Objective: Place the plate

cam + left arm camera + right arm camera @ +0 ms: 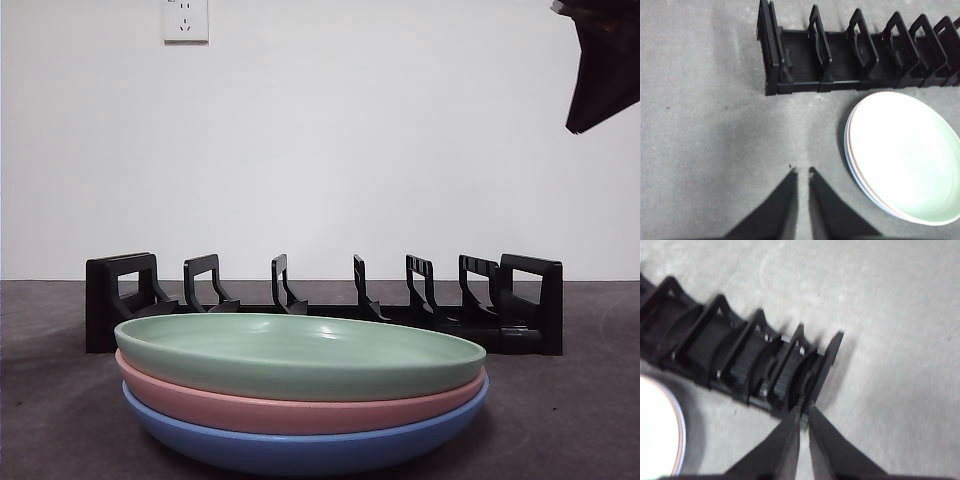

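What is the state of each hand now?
Left hand: closed, holding nothing.
Right hand: closed, holding nothing.

There are three plates in one stack: a green plate (300, 350) on top, a pink plate (290, 410) in the middle and a blue plate (300, 450) at the bottom. There is one black rack (320, 305) with seven upright dividers. The stack lies to one side of the left gripper's (801, 171) two jaws.
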Action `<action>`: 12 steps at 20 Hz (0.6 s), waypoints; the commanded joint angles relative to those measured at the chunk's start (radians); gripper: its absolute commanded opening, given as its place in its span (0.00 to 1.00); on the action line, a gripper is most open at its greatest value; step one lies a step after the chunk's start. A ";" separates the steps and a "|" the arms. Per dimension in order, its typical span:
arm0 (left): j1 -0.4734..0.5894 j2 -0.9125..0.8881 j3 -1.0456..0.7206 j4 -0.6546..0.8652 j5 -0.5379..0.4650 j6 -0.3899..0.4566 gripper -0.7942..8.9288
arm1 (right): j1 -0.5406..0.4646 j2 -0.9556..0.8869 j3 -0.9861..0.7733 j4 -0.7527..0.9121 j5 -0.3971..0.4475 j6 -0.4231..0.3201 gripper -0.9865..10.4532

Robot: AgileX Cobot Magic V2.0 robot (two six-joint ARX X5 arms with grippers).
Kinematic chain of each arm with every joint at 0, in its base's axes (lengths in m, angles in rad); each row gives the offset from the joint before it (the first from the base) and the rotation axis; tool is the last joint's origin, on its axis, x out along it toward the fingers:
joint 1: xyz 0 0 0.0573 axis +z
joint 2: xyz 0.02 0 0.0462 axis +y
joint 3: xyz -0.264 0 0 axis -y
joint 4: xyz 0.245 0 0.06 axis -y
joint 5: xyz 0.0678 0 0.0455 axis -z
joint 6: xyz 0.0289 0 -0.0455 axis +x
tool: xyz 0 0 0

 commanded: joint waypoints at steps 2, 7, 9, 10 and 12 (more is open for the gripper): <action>-0.002 -0.001 0.018 0.006 -0.006 0.014 0.09 | 0.004 0.005 0.006 0.011 -0.004 -0.004 0.10; -0.005 -0.017 0.016 0.012 -0.030 0.076 0.09 | 0.004 0.004 0.006 0.016 -0.005 -0.004 0.10; 0.005 -0.103 -0.072 0.130 -0.078 0.135 0.09 | 0.004 0.004 0.006 0.016 -0.004 -0.004 0.10; 0.032 -0.174 -0.180 0.281 -0.084 0.196 0.09 | 0.004 0.004 0.006 0.016 -0.005 -0.004 0.10; 0.101 -0.302 -0.400 0.563 -0.084 0.251 0.09 | 0.004 0.004 0.006 0.016 -0.005 -0.004 0.10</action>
